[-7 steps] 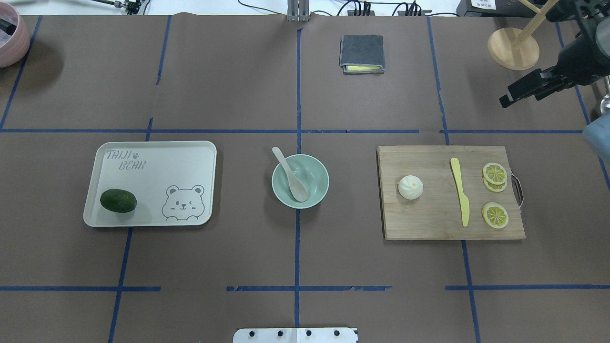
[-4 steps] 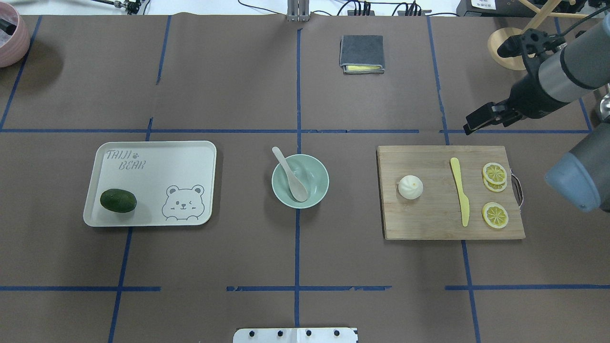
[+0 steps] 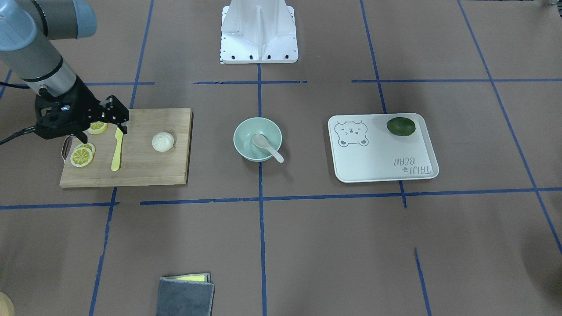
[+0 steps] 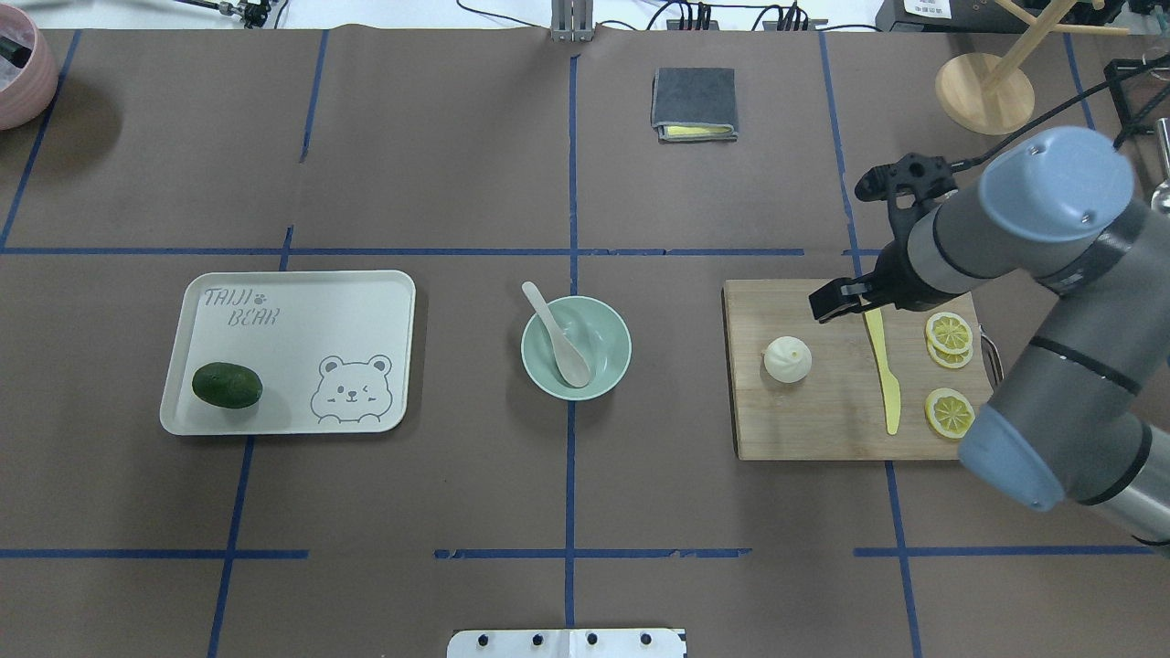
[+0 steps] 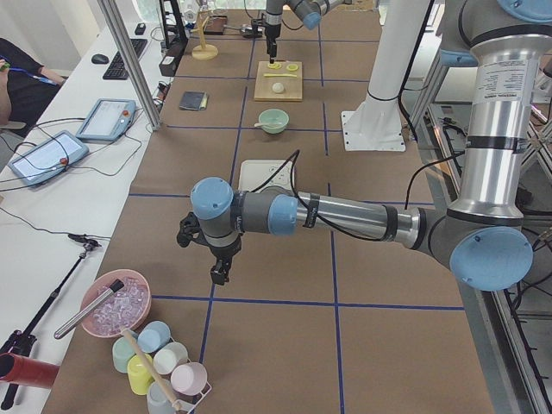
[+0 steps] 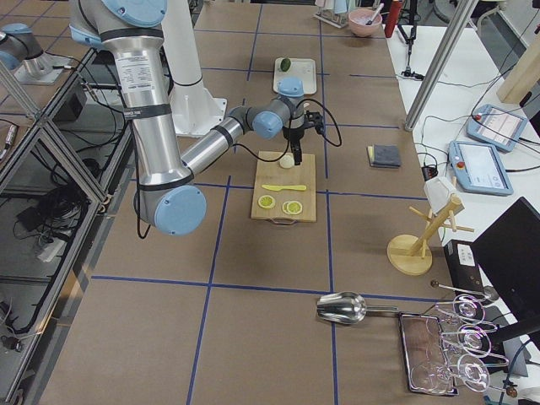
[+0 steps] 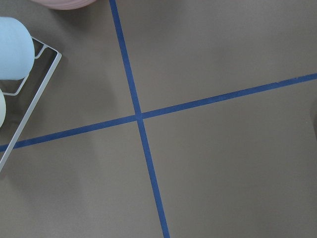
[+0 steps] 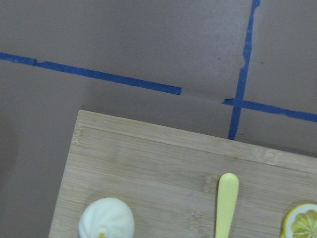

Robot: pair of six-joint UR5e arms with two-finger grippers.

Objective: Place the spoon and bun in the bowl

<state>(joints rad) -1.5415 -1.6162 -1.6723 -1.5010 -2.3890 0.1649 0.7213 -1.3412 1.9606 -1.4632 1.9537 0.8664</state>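
Right gripper (image 4: pixel 832 303) hovers near bun (image 4: pixel 787 358), jaw open, how wide cannot tell; spoon (image 4: pixel 559 336) already in bowl (image 4: pixel 624 340), bun not yet

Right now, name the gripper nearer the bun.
Right. The right gripper hovers over the cutting board beside the bun; the left gripper hangs far off, beyond the tray.

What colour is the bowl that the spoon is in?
The bowl is pale mint green, plain with no pattern; the overhead view shows it best.
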